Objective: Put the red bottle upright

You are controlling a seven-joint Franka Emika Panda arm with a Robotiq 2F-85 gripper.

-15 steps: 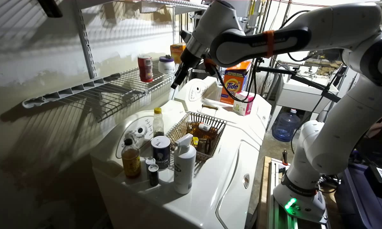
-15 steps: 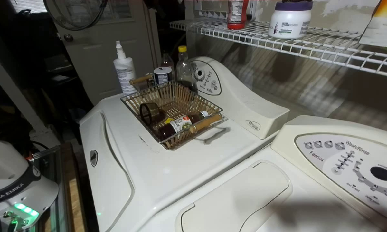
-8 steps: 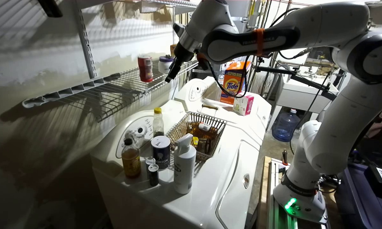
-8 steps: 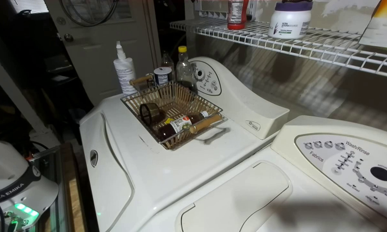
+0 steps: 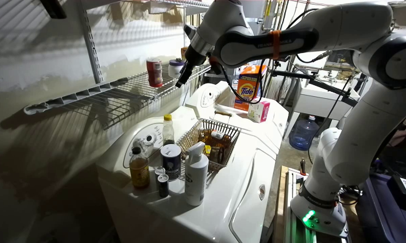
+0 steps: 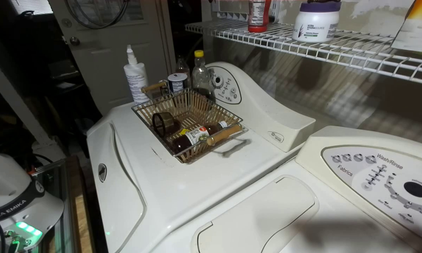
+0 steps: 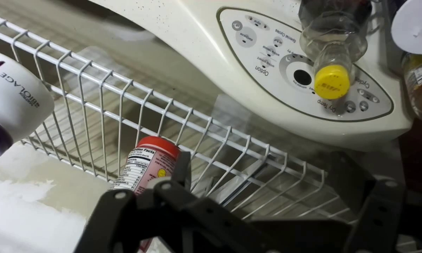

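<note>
The red bottle (image 5: 154, 75) stands on the wire shelf in both exterior views (image 6: 258, 17); its top is cut off in one of them. Its red cap end is down on the wires. It has a pale label, and it also shows in the wrist view (image 7: 146, 163), partly hidden by a finger. There its print reads opposite to the jar's print, so the bottle is upside down. My gripper (image 5: 180, 83) is beside the shelf's front edge, apart from the bottle. In the wrist view my gripper (image 7: 267, 175) is open and empty, with the bottle partly behind its left finger.
A white jar with a purple lid (image 6: 316, 23) stands beside the bottle on the wire shelf (image 6: 284, 44). An orange box (image 6: 416, 26) is further along. Below, a yellow-capped bottle (image 5: 168, 130), a spray bottle (image 5: 196, 175) and a basket (image 5: 235, 130) stand on the dryer.
Between one second and half a second ago, my gripper moved left and slightly up in an exterior view, closer to the red bottle. Since then it looks still. The bottle has not moved.
</note>
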